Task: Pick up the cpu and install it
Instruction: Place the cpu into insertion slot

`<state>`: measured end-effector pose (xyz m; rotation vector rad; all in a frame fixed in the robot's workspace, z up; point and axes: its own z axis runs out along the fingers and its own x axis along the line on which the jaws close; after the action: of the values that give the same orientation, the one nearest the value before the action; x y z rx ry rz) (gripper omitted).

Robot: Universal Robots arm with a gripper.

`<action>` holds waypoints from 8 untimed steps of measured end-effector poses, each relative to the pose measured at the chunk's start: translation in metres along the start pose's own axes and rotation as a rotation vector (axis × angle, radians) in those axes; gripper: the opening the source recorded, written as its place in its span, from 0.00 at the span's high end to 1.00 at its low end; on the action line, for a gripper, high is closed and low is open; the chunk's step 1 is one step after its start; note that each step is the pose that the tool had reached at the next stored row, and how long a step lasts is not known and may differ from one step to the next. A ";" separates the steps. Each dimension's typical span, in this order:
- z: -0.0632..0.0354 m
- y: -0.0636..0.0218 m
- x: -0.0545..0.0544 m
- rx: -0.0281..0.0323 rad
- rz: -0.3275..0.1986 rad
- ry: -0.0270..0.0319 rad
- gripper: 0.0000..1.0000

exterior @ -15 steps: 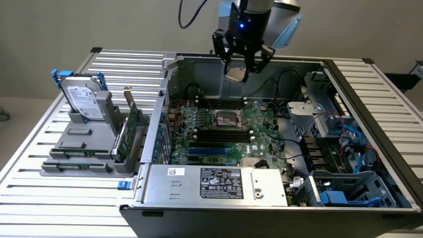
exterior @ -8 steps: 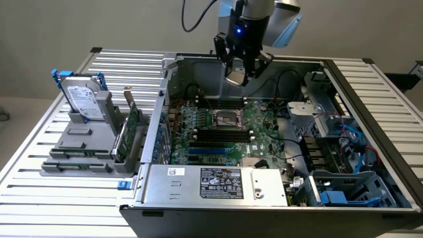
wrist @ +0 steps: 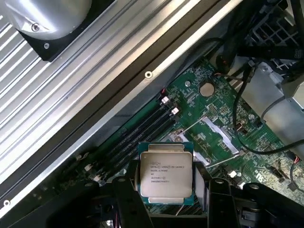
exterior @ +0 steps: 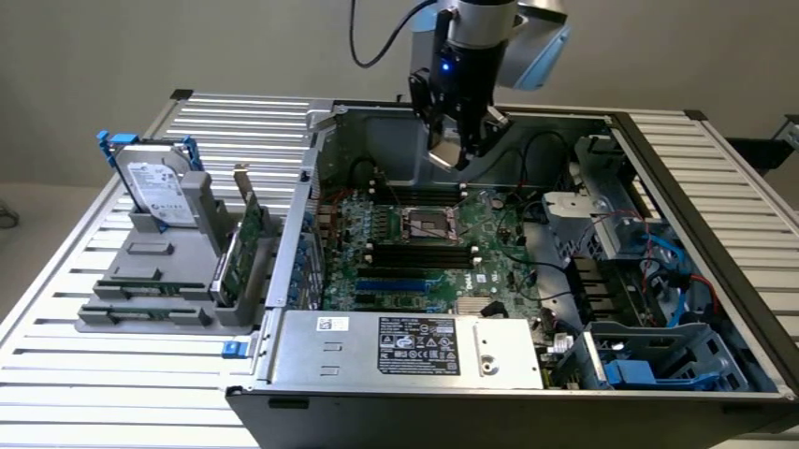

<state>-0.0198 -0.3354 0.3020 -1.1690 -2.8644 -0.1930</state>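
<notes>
The cpu (wrist: pixel 166 174) is a small square chip with a pale silver printed top and a thin rim. It sits between the two dark fingers (wrist: pixel 127 199) of my gripper (wrist: pixel 166 192), which is shut on it. In the exterior view the gripper (exterior: pixel 457 150) hangs inside the open computer case, above the rear of the green motherboard (exterior: pixel 500 267), with the cpu (exterior: pixel 444 154) showing as a pale patch at its tip. The metal-framed cpu socket (exterior: pixel 428 224) lies below and nearer the camera, apart from the chip. In the wrist view the socket frame (wrist: pixel 217 134) lies just beyond the chip.
A silver hard drive (exterior: pixel 159 192) with a blue bracket stands in a grey holder at the exterior view's left, beside green circuit cards (exterior: pixel 250 245). A labelled metal box (exterior: pixel 413 346) spans the case front. Black and blue cables (exterior: pixel 649 267) crowd the case at the exterior view's right.
</notes>
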 end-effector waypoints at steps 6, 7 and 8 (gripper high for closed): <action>0.0065 -0.0007 -0.001 -0.0092 0.109 -0.0110 0.45; 0.0065 -0.0007 -0.001 -0.0106 0.126 -0.0128 0.45; 0.0066 -0.0007 -0.001 -0.0120 0.144 -0.0144 0.45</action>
<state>-0.0198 -0.3355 0.2954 -1.3774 -2.7800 -0.1971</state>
